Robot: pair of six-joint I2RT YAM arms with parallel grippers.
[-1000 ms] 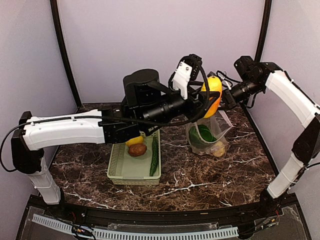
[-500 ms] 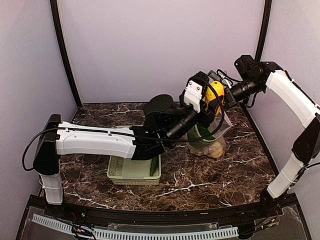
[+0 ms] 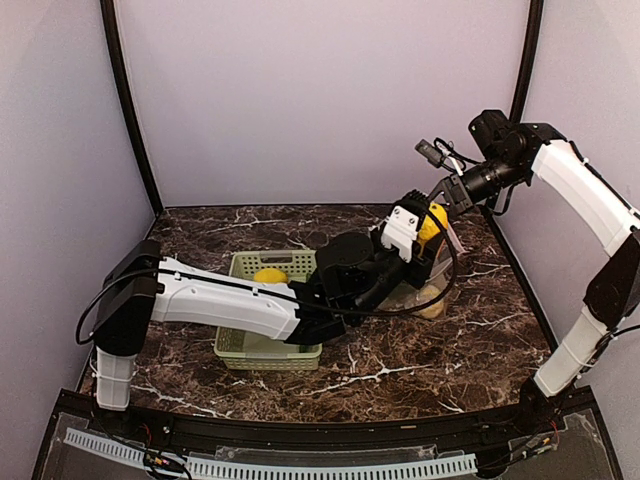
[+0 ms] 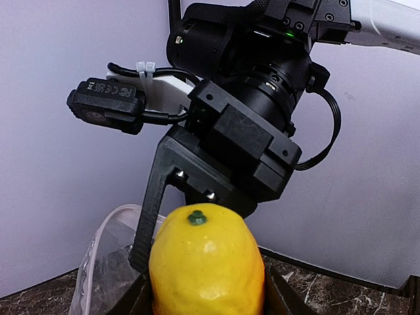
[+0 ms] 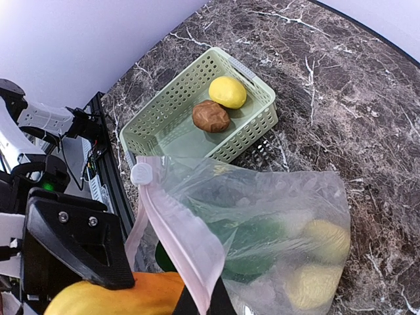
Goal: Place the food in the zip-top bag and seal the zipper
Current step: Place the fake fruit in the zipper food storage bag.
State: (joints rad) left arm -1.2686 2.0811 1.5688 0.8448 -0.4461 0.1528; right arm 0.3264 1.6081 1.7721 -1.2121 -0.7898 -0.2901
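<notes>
The left claw [image 3: 430,231] is gripping the orange-yellow fruit [image 4: 207,259] between its fingers, closed only to the fruit's width, and is holding it in the open mouth of the zip-top bag [image 5: 282,223], off the table [image 5: 367,98]. The right claw [image 3: 448,197] is pinching the zipper [image 5: 176,230] along the bag's top edge, its jaws closed on the pinkish-white strip. It is holding that edge up, so the bag is hanging open beneath it with its bottom resting on the table. The white slider tab [image 5: 140,174] is sitting at the end of the strip farthest from the right claw. Inside the bag a dark green piece [image 5: 252,239] is lying beside two yellow pieces [image 5: 328,239], all blurred by the crinkled plastic. To the left of the bag in the top view, near it but not touching, the pale green basket [image 5: 174,108] is standing on the table with the lemon [image 5: 228,92] and the brown potato [image 5: 210,116] lying side by side inside it. The left arm [image 3: 230,305] is reaching over the basket toward the bag
</notes>
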